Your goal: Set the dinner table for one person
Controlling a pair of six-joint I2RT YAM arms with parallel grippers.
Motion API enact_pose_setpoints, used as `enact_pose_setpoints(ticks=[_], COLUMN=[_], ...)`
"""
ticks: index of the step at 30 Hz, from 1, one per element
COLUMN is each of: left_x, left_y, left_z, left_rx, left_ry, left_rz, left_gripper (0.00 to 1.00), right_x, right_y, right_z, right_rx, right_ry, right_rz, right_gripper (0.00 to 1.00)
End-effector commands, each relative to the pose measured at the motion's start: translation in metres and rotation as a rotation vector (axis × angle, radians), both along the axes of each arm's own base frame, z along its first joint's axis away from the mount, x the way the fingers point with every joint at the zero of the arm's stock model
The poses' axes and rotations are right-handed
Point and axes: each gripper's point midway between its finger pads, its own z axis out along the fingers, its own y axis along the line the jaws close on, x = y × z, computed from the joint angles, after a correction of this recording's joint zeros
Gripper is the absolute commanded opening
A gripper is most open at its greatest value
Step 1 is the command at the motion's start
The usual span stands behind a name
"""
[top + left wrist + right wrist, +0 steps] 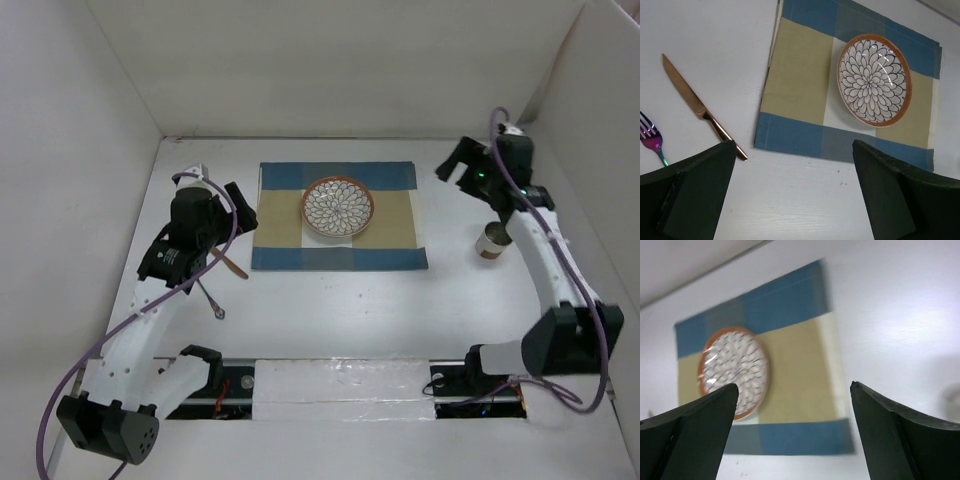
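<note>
Over white surface (330, 320), stood mid-setting, plate (874, 79) on placemat (800, 90); held nothing in wide-open left gripper (794, 150) or equally open right gripper (794, 387); likely needed descent onto cup right of right gripper.

White panels close the scene in on three sides: a left wall (60, 200), a back wall (350, 60) and a right wall (610, 100), all plain and matte. The back wall and the right wall meet at a visible slanting edge in the far right corner. At their foot lies the dinner table (330, 320), flat, matte and white, with a thin dark seam where it meets the back wall. The light is even and diffuse and throws only soft grey shadows. In the right wrist view a brighter patch (910, 325) glows on the tabletop.
</note>
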Motion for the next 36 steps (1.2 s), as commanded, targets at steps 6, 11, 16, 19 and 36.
enact_pose_setpoints(ticks=[6, 11, 16, 19, 36], left_x=[-0.006, -0.006, -0.006, -0.006, -0.003], left_y=[0.002, 0.001, 0.001, -0.003, -0.007], left_z=[0.005, 0.009, 0.009, 0.011, 0.001], left_rx=[-0.01, -0.02, -0.004, -0.017, -0.012], left_ry=[-0.018, -0.034, -0.036, -0.042, -0.014], left_rz=[0.01, 0.002, -0.007, -0.025, -0.049], left_gripper=[1.0, 1.0, 1.0, 1.0, 1.0], right_x=[-0.107, -0.124, -0.118, -0.104, -0.08], right_y=[-0.15, -0.185, -0.208, -0.206, -0.194], right_z=[0.013, -0.04, -0.064, -0.077, -0.15], right_rx=[-0.131, -0.062, 0.008, 0.057, 0.077], right_ry=[-0.014, 0.118, 0.11, 0.115, 0.269], right_rz=[-0.516, -0.61, -0.662, -0.624, -0.597], right_gripper=[1.0, 1.0, 1.0, 0.97, 0.73])
